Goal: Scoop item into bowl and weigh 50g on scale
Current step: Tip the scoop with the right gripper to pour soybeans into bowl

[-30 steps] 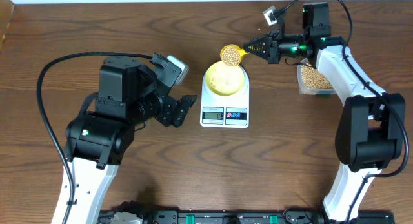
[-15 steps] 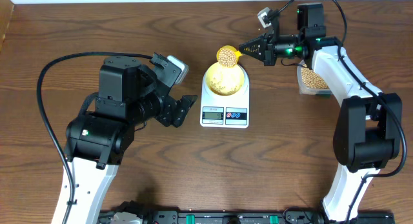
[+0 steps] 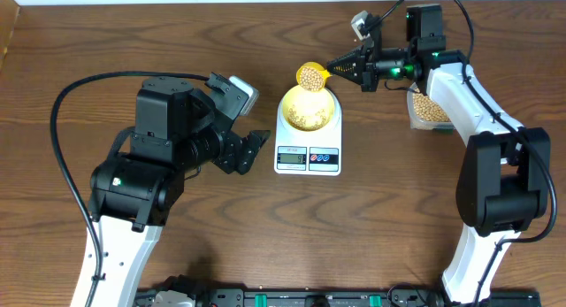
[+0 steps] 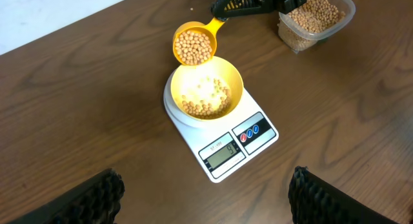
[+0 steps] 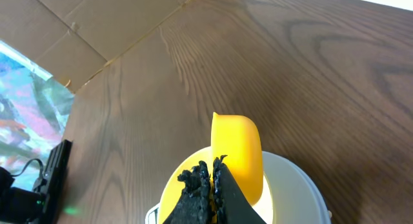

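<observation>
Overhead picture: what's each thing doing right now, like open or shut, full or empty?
scoop, full of beans, held over the bowl's edge.
bowl, sitting on the scale, partly filled with beans.
scale, switched on, display showing a number.
tub, lid off, beans inside.
left gripper, open, holding nothing.
right gripper, shut on the scoop's handle.

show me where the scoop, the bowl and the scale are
scoop (image 4: 212, 24), left wrist view, on its handle
bowl (image 4: 233, 88), left wrist view, on its bare inner wall
scale (image 4: 224, 153), left wrist view, on its display
</observation>
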You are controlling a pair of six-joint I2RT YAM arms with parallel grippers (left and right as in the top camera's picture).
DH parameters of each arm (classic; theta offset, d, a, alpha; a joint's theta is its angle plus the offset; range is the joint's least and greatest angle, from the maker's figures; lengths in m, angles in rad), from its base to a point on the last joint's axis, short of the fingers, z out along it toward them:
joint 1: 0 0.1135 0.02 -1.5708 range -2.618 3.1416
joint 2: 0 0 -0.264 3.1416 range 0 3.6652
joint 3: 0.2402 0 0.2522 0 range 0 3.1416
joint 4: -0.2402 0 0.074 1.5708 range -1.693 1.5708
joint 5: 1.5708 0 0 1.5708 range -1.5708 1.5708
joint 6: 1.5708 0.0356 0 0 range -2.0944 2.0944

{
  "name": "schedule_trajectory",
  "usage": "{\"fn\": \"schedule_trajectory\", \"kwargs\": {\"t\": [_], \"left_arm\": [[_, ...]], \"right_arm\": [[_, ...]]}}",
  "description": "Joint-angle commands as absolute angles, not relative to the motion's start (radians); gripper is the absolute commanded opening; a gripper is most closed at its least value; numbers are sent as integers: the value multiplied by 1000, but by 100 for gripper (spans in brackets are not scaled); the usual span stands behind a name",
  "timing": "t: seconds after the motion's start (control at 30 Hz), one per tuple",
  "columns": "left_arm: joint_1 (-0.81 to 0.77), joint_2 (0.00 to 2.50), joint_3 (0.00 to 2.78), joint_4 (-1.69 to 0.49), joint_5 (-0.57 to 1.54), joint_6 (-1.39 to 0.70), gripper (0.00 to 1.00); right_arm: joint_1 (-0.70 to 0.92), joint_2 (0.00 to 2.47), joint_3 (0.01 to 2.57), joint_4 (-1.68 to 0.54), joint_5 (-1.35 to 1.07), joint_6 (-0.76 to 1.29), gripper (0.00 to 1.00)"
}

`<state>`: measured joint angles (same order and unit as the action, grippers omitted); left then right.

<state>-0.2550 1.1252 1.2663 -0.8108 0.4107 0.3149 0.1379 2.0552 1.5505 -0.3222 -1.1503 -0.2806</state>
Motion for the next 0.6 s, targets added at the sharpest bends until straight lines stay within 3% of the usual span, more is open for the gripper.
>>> {"fn": "schedule_trajectory", "kwargs": {"t": [0.0, 0.57], "left_arm": [[-249, 1125, 1262, -812, 419, 324, 84], [-249, 1125, 1262, -812, 419, 324, 84]], "right_arm": [[152, 2062, 1547, -322, -1164, -332, 1], [167, 2062, 1547, -321, -1158, -440, 1]]}}
